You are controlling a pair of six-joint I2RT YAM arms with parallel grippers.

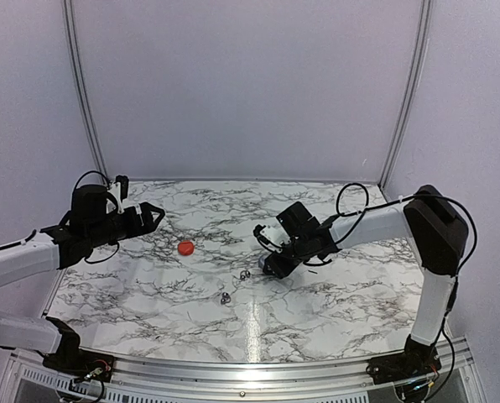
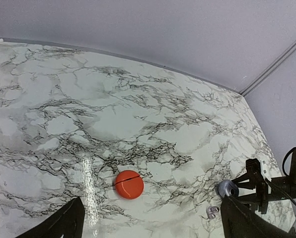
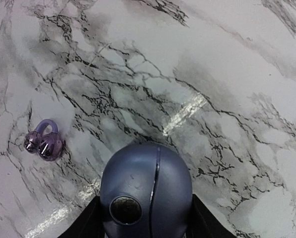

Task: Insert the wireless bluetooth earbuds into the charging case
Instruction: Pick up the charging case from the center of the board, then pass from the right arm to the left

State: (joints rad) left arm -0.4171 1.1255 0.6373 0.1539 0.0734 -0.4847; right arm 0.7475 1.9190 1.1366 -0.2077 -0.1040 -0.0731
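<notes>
Clamps closed blue-grey charging case in right gripper; holds left gripper agape near red case; shows two silvery earbuds loose on marble table beside; marks case-securing step; probably calls next for opening lid before insertion

Left gripper aloft, fingers wide apart. Right gripper low, arm outstretched, clamped on case.

white marble table with black veins, orange-red case, slate-blue case, glossy silvery-purple earbuds
</notes>
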